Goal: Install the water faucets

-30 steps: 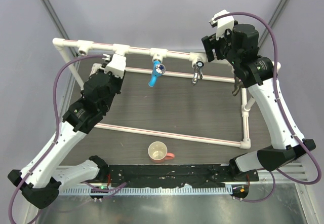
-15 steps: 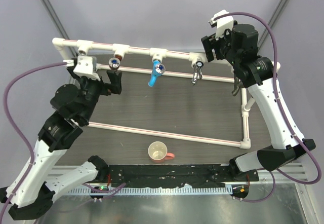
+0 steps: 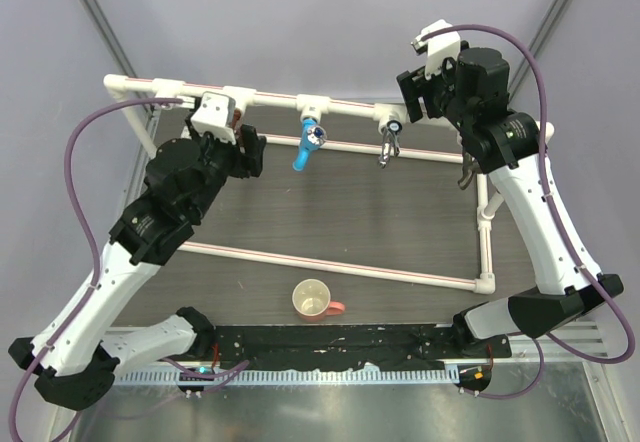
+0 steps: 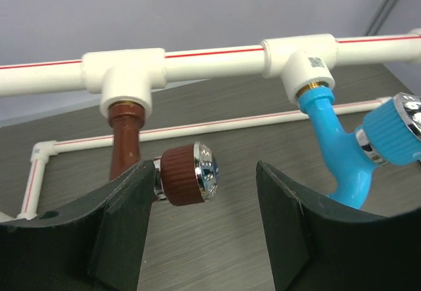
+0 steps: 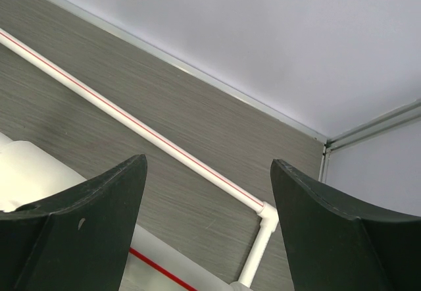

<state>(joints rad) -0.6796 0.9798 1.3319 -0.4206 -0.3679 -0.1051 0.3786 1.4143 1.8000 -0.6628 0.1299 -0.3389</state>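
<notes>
**At the rear pipe: copper faucet seated, claws released**

Under a white tee socket point(image 4: 125, 80) on the rear pipe point(image 4: 210, 52), just left of the blue faucet point(image 4: 335, 153), hangs the copper faucet point(image 4: 123, 149). Its neck goes up into the socket. It is reddish-brown and matte, with a short straight body and a round side handle point(image 4: 187, 172) capped in bright chrome.

The left claw point(image 4: 200, 167) is released. Its fingers stand on either side of that handle, the left one close against its base and the other well apart.

The faucet looks rigid and light. The chrome cap is probably slippery, so the brown rim of the handle or the stem itself would give the surer hold. Any turn is best made about the socket's axis to spare the thread.

The right claw point(image 5: 207, 192) is spread and empty above the bench point(image 3: 350, 212), near the chrome faucet point(image 3: 388, 142).
</notes>
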